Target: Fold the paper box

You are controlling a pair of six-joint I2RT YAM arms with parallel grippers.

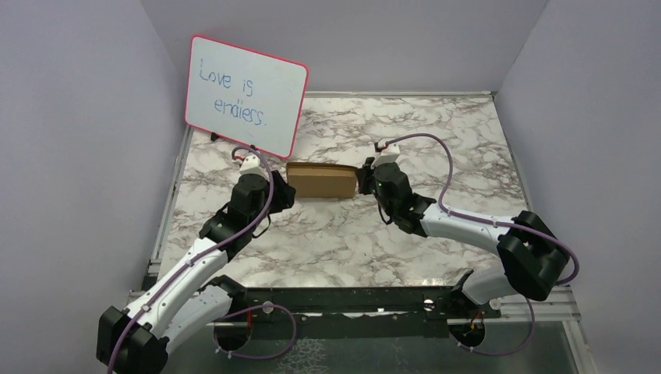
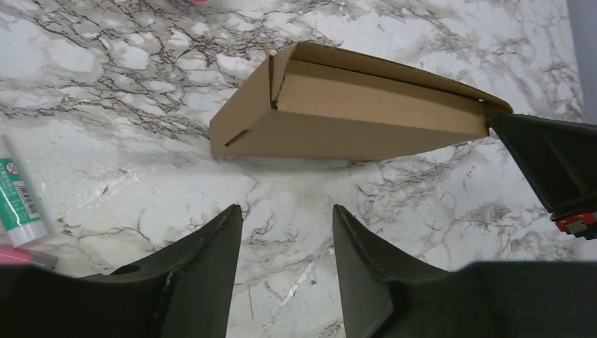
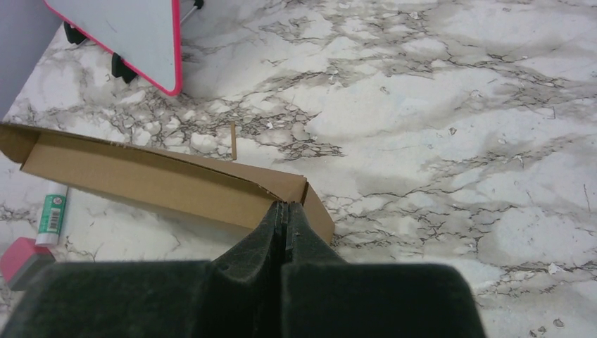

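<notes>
Box (image 1: 318, 181) sits mid-table (image 1: 468, 156), just in front of the whiteboard's (image 1: 245, 93) lower corner. Its long axis runs left-right across the top view, roughly parallel to the near edge, with one short end facing each arm. It is a shallow, part-folded shape with the walls up. In the left wrist view the near long wall faces the camera and the left end flap stands slightly ajar.

Left gripper (image 2: 286, 209) has its fingers apart with nothing between them. It is just short of the box's left end, not touching.

Right gripper (image 3: 285, 208) has its fingers pressed together, tips right at the box's right end corner. It is touching the cardboard, but I can't tell if any of it is pinched between the fingers.

A glue stick (image 2: 17, 193) lies on the marble to the left, well clear of the box.
</notes>
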